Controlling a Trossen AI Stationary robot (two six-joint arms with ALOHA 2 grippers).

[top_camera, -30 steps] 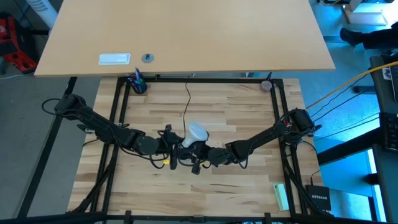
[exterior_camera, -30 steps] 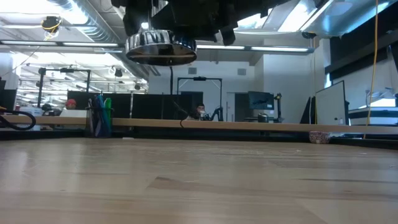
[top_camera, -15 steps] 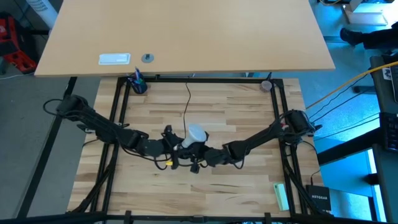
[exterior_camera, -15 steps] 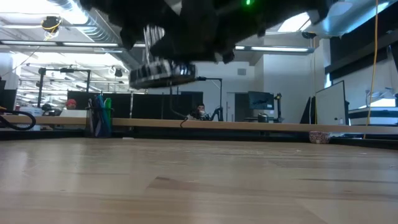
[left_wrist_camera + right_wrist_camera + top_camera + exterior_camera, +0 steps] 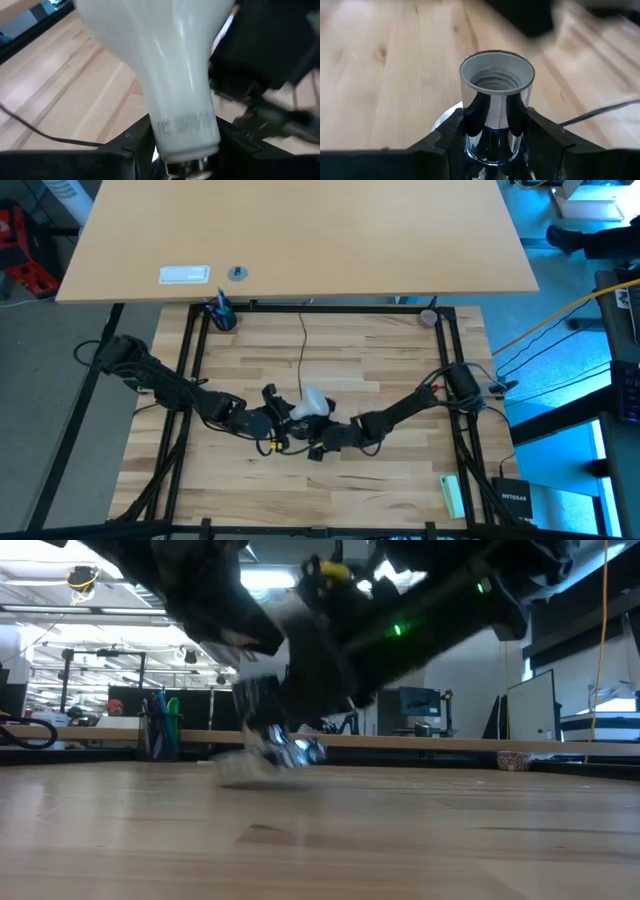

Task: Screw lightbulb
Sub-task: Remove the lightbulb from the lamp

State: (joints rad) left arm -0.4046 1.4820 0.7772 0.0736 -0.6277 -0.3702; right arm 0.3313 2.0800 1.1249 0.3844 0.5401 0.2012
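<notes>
The white lightbulb (image 5: 312, 402) is over the middle of the table, in my left gripper (image 5: 280, 420), which comes from the left. In the left wrist view the lightbulb (image 5: 165, 60) widens away from the gripper (image 5: 185, 150). My right gripper (image 5: 318, 438), coming from the right, is shut on the round silver socket (image 5: 496, 100). The socket's threaded mouth (image 5: 496, 75) is open and empty. In the low view the socket (image 5: 290, 750) is low over the tabletop, blurred. Its black cord (image 5: 300, 350) runs toward the far edge. My left gripper pinches the lightbulb's narrow neck (image 5: 186, 127), just above its metal base, between its two fingers (image 5: 131, 145). The globe end points away from the gripper. My right gripper pinches the socket's chrome barrel (image 5: 492, 125) between its two fingers (image 5: 445, 135), below the open mouth. The mouth points away from the gripper.
A blue cup of pens (image 5: 221, 315) stands at the far left corner and a small round thing (image 5: 429, 317) at the far right. A green object (image 5: 452, 495) lies near the near right corner. Black frame rails (image 5: 186, 380) run along both sides.
Both grippers have gone down toward the tabletop and a little toward the near edge, carrying the lightbulb and the socket. In the low view the socket has dropped from the picture's top to just above the table, and it has tipped.
</notes>
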